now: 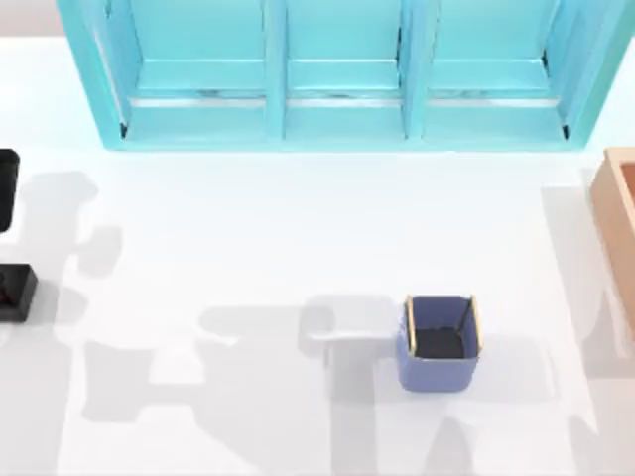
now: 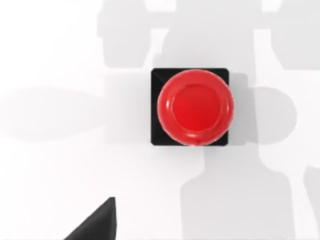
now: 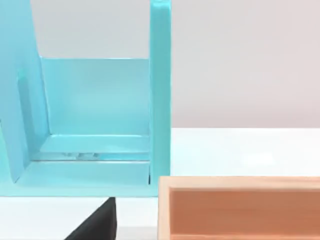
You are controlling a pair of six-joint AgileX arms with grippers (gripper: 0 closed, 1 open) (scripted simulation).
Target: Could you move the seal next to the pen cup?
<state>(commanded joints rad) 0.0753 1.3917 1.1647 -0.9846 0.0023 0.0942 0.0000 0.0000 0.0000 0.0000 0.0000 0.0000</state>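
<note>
Left claw (image 2: 95,225) hangs above the seal (image 2: 192,107) (upright).

A white surface (image 1: 248,228) spreads out under bright light, crossed by soft grey shadows. Along its far edge stands a turquoise shelf unit (image 1: 342,74) with three open bays. A tan box (image 1: 617,213) sits at the right edge.

Rendered sim tabletop, office-desk theme. Plain white table (image 1: 248,238), flat shading, hard-edged shadows, no room behind it. Desk props: turquoise compartmented organizer shelf (image 1: 342,74) along the far edge, periwinkle pen cup (image 1: 440,342) right of centre, tan open box (image 1: 617,223) at the right edge, red-knobbed seal (image 2: 192,107) on a square black base.
</note>
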